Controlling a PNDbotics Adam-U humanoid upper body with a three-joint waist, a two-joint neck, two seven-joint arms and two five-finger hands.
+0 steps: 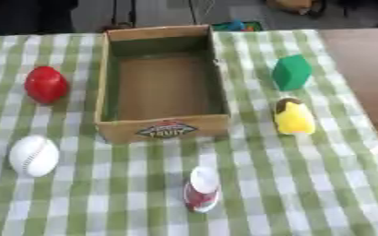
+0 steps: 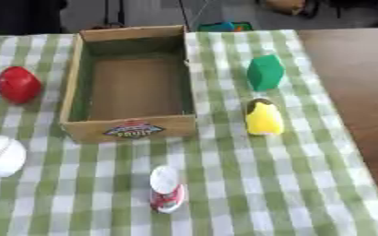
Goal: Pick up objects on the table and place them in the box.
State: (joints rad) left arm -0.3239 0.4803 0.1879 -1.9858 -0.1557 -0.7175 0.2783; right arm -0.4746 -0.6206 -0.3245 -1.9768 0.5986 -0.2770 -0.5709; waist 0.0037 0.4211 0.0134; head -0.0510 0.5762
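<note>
An open cardboard box [image 1: 162, 130] with a fruit label on its front wall stands in the middle of the green checked cloth, with nothing inside. Left of it lie a red rounded object [image 1: 45, 85] and, nearer me, a white baseball [image 1: 33, 156]. Right of the box stand a green block [image 1: 291, 72] and a yellow object with a dark top [image 1: 294, 117]. In front of the box stands a small red and white cup [image 1: 200, 189], upright. Neither hand shows in either view.
The checked cloth [image 1: 305, 184] covers most of the table; bare brown tabletop [image 2: 353, 83] shows along the right side. Dark shapes and a blue-green object [image 1: 237, 25] lie beyond the far edge.
</note>
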